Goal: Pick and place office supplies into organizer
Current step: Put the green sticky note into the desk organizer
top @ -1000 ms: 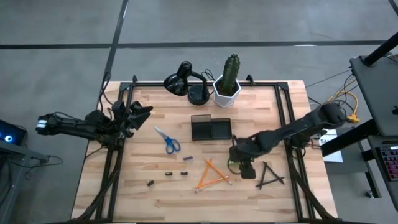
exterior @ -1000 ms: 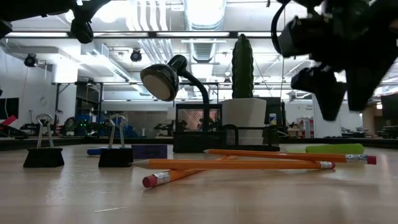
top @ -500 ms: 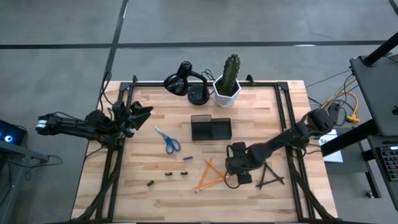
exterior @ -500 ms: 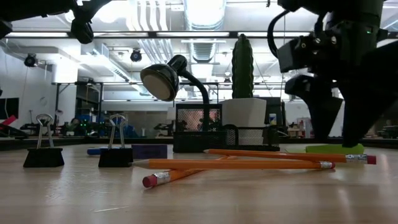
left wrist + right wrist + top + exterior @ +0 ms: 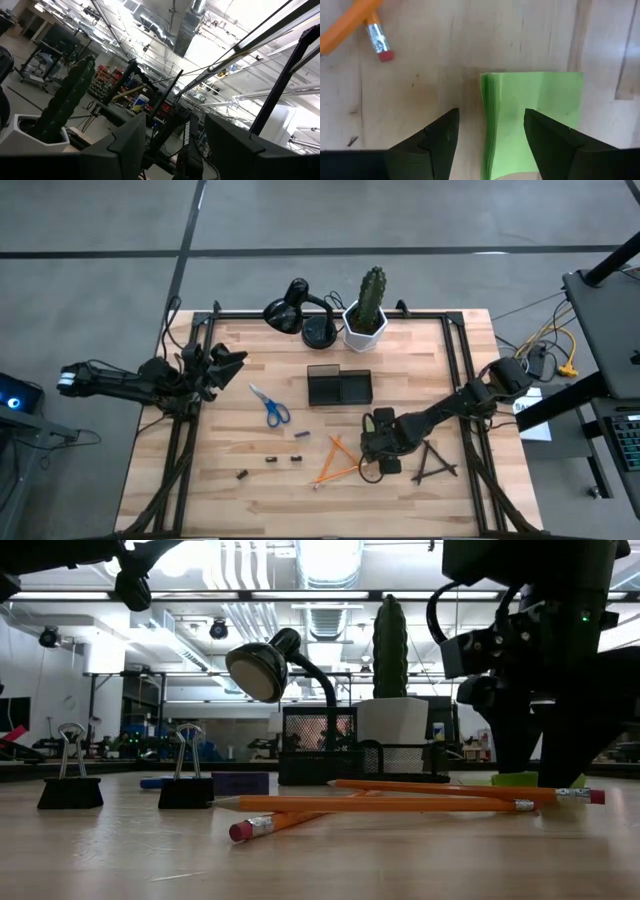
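**Right gripper low over the sticky pad**

I see the lime-green sticky pad (image 5: 532,120) flat on the wooden table (image 5: 250,440), right of the pencils and well in front of the organizer. My right gripper (image 5: 490,135) is down at it with its jaws spread: in the wrist view one edge of the pad lies in the gap between the two fingers (image 5: 432,140), and the rest of the pad runs under the other finger. In the low view the gripper stands right at the pad, which peeks out at table level (image 5: 520,778). An eraser tip of one orange pencil (image 5: 379,42) lies just beside it.

The three pencils (image 5: 338,460) lie crossed in a loose triangle. To their left sit small dark clips (image 5: 270,460); the blue-handled scissors (image 5: 270,408) lie farther back. The organizer (image 5: 339,387) sits near the table's middle, and thin black sticks (image 5: 432,461) lie to the right of the gripper.

My left gripper (image 5: 225,363) waits at the table's left edge (up in the air, jaws apart). A lamp (image 5: 295,310) and cactus (image 5: 368,305) stand at the back.
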`<state>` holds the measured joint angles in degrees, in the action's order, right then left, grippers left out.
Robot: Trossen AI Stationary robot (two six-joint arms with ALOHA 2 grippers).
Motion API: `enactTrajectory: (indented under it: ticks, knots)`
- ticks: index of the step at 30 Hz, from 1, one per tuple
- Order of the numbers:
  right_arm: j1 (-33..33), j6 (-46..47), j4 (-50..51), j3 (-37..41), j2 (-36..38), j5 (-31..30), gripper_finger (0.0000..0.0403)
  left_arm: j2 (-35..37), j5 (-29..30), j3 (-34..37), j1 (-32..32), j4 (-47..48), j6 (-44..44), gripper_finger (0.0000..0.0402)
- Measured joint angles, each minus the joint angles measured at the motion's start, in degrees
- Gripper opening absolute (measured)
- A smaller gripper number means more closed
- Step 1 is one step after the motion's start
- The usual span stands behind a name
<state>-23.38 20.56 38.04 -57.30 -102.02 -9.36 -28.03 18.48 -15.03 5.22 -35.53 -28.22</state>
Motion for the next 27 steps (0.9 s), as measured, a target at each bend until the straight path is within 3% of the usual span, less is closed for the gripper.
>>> enactTrajectory:
  ticks: [11,27]
  knots:
    - [0.00,0.44,0.06,-0.04,-0.33,0.21,0.0194,-0.04,0.00,0.00,-0.01,-0.02,0.01,0.0187]
    - [-0.02,0.24,0.19,0.04,-0.37,0.58,0.0082,-0.04,-0.02,0.00,0.01,-0.48,0.04,0.0187]
